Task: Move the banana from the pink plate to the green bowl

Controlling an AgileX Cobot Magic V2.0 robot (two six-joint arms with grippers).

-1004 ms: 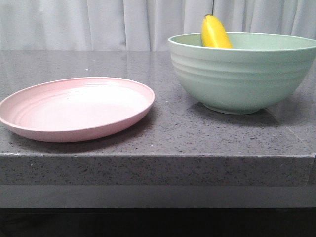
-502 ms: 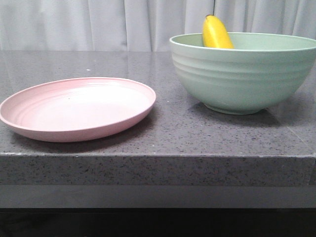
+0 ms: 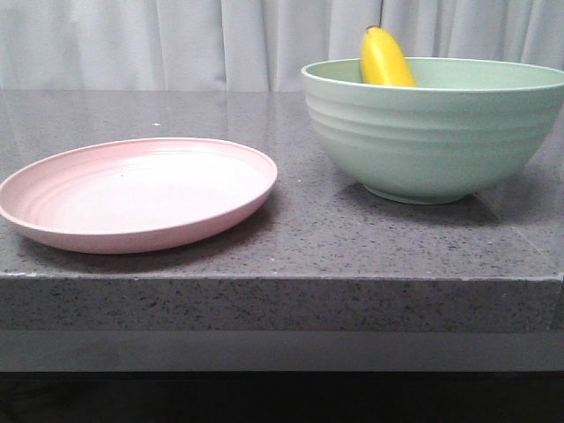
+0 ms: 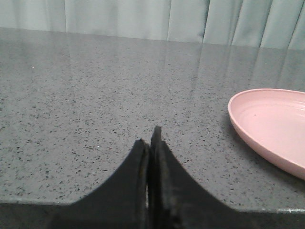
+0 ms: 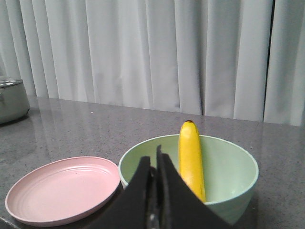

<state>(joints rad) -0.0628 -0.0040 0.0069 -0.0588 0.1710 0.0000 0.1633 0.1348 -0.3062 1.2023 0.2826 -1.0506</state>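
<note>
The yellow banana (image 3: 385, 58) leans inside the mint-green bowl (image 3: 432, 132) at the right of the table, its tip above the far rim. In the right wrist view the banana (image 5: 191, 160) stands against the far inner wall of the bowl (image 5: 228, 171). The pink plate (image 3: 137, 191) lies bare at the left; it also shows in the right wrist view (image 5: 62, 188) and the left wrist view (image 4: 271, 124). My left gripper (image 4: 150, 138) is shut and empty over bare counter, to one side of the plate. My right gripper (image 5: 155, 160) is shut and empty, held before the bowl. Neither gripper shows in the front view.
The grey speckled counter (image 3: 291, 238) ends in a front edge close to the plate and bowl. A pale curtain (image 5: 143, 52) hangs behind the table. A metal pot (image 5: 12, 100) stands at the far side of the counter in the right wrist view.
None beyond a slight shift of the view; the banana, bowl and plate stay where they were.
</note>
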